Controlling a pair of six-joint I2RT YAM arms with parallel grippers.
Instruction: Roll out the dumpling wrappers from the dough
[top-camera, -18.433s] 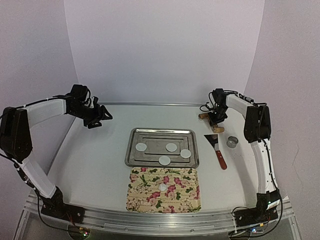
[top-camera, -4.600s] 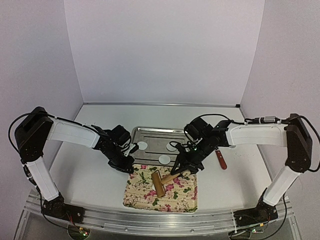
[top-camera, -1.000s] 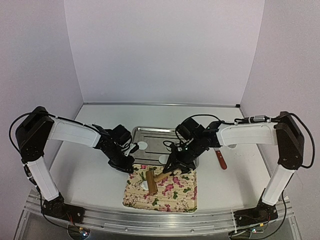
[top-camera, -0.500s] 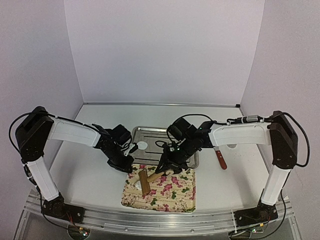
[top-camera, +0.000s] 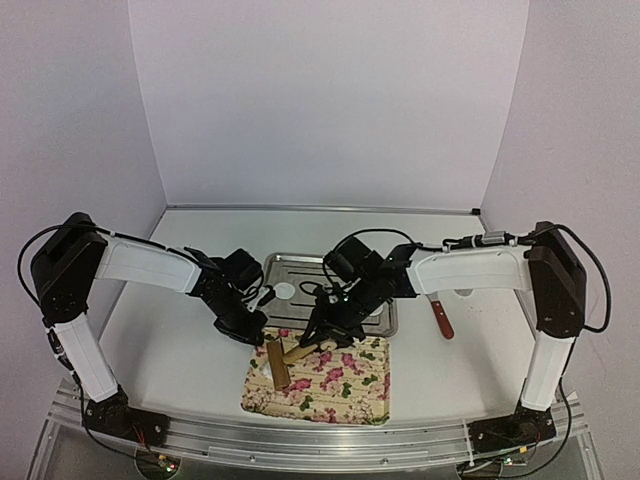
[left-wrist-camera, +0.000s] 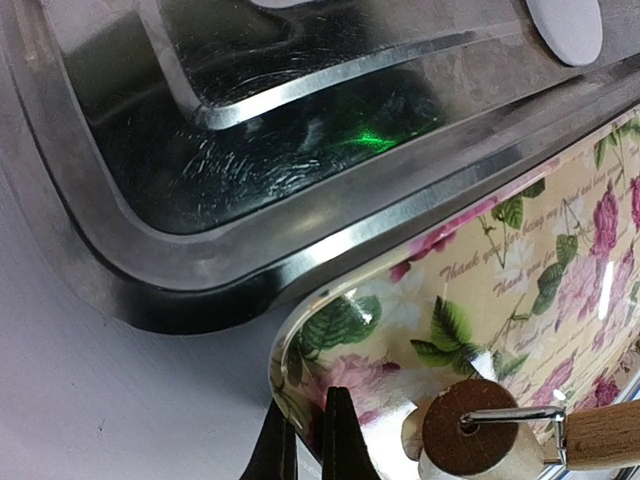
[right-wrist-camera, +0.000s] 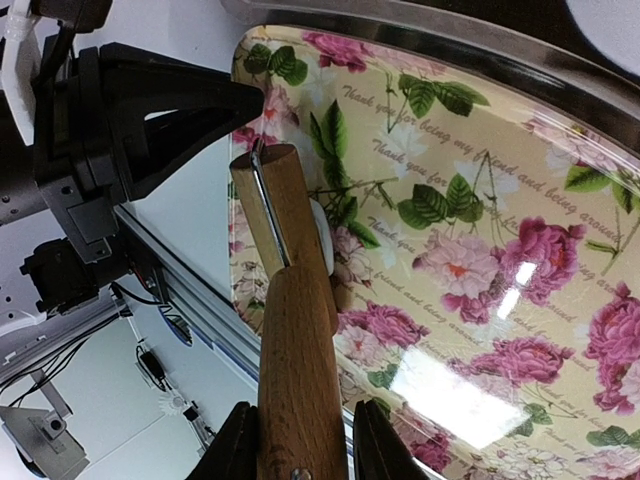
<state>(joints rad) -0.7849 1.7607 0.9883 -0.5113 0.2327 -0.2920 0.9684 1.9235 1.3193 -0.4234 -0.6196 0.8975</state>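
our right pincer is clamping the wooden handle of the roller, with the jaws closed on it from both sides. that way we are steering the barrel from behind and laying it across the small white dough piece on the left part of the floral board. our left pincer is sitting fully closed and empty, with its tips at the board's far-left corner. we are judging that it is bracing the board against the push of the roller, though we cannot tell whether the tips are pressing on the rim or just beside it. the finished dumpling wrappers are lying in the metal tray, which is sitting right against the board's far edge near the middle of the tabletop. from above only one is showing, in the tray's left part, because the right arm is hiding the rest. a red-handled scraper is lying towards the right edge. the tabletop is looking plain white and smooth and the board glossy, and pale lilac walls are closing in on three sides.
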